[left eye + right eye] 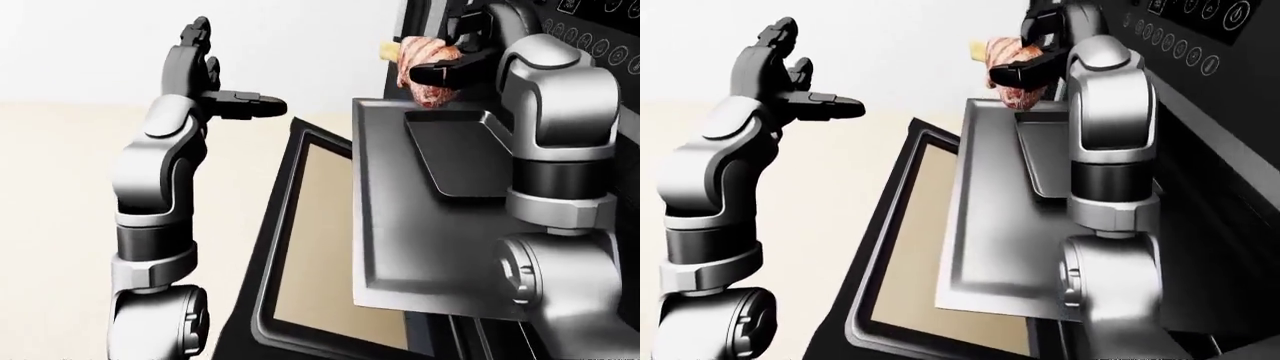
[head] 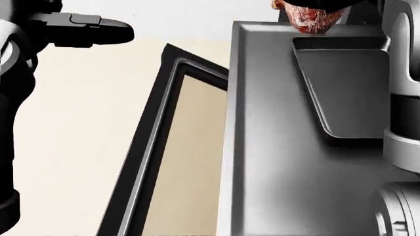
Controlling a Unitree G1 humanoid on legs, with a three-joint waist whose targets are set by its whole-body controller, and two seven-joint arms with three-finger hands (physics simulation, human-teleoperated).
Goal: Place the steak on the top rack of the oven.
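Plain pale wall and cream floor (image 1: pixel 60 225) behind; dark oven (image 1: pixel 1220 150) with control panel at right of the eye views.

Right hand (image 1: pixel 450 64): gripping steak (image 1: pixel 425 67), fingers clamped round it, holding it raised just over the upper edge of the small tray (image 1: pixel 465 154).

Steak: hanging lengthwise downward from the grip, poised above the tray, not touching it as far as visible.

Small tray: lying on the pulled-out rack (image 2: pixel 275 162), directly below the steak.

Oven door (image 1: pixel 300 247): lying open beneath the rack.

Left hand (image 1: pixel 225 101): spread, empty, held well apart at left.
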